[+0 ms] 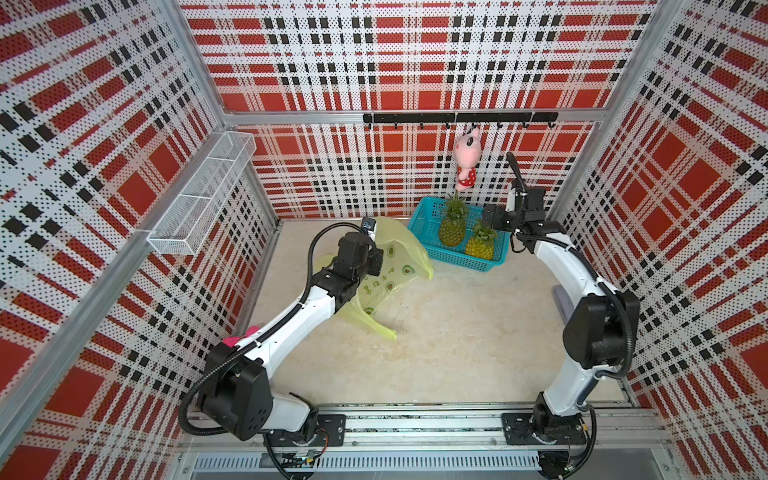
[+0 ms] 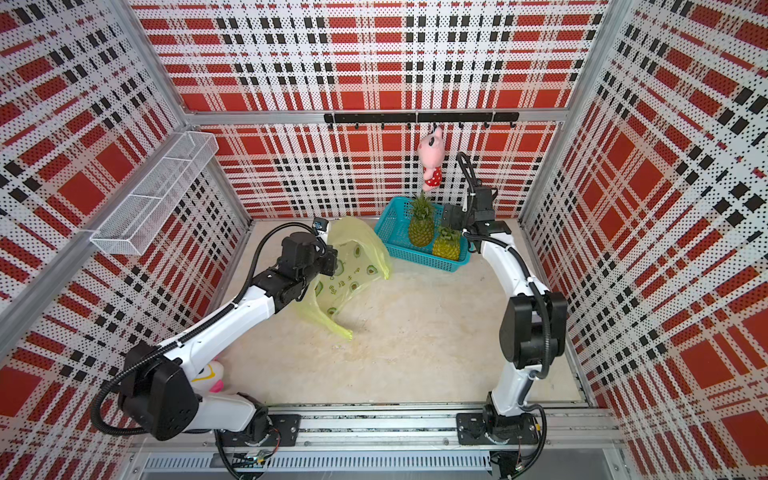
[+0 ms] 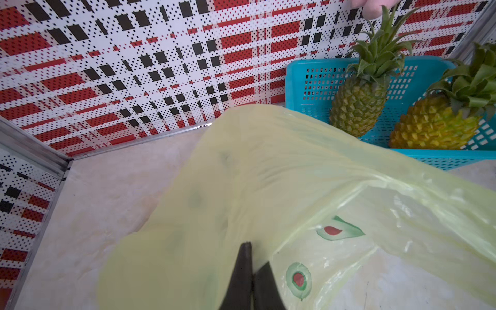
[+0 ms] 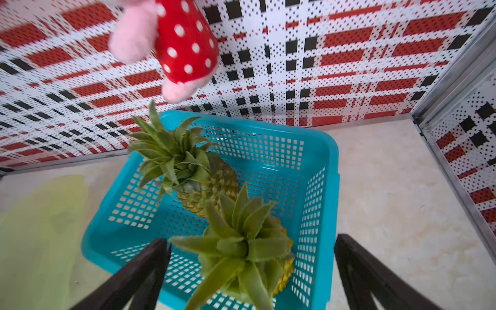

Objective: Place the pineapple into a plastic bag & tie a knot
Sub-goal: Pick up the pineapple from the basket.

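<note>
The beige table (image 1: pixel 457 332) is seen in both top views. On its far left part the plastic bag (image 1: pixel 399 266) is found, raised like a tent at its far end and spread on the surface nearer, with one handle strip (image 1: pixel 380 326) trailed toward the near side. Just right of the bag, at the far wall, a teal basket (image 1: pixel 428 216) is set. Two pineapples are held in it: the greener pineapple (image 1: pixel 452 232) is stood upright toward the far left, and the yellower pineapple (image 1: pixel 480 246) is placed just beside it to the near right. A pink plush toy (image 1: pixel 466 160) is hung from a hook rail (image 1: pixel 457 117) above the basket. The left gripper (image 3: pixel 251 245) is shown with its fingers pressed together on the bag's film, which is draped around them. The right gripper (image 4: pixel 251 240) is held spread wide above the yellower pineapple's crown, and nothing is gripped by it.
</note>
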Motion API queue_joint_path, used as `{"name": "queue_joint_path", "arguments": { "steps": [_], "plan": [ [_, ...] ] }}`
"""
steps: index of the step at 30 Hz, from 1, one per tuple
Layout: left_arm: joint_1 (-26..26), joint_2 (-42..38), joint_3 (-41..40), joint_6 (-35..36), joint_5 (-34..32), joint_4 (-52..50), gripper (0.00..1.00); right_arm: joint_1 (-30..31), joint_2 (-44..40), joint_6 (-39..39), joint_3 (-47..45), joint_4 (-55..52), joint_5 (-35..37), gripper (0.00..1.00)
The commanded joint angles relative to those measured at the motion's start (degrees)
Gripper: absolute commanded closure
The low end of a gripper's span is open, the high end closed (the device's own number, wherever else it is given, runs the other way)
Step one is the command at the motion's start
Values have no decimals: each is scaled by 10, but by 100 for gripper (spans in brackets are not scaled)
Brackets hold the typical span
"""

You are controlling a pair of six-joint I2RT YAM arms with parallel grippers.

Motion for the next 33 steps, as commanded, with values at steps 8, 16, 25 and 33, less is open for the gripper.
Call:
{"name": "queue_joint_path", "arguments": {
  "steps": [8, 16, 25, 33],
  "plan": [
    [-8, 35, 19, -41, 13, -65, 100, 1, 96, -28, 78, -48, -8, 52],
    [-8, 83, 31, -97, 55, -38, 100, 1, 22, -43, 56, 12, -34, 100],
    [-3, 100, 37, -125, 56, -24, 100, 1, -176, -37, -58, 95, -107, 100],
    [-3, 114, 51, -129, 67, -15, 100, 55, -365, -43, -239, 118, -179, 100]
  ]
}}
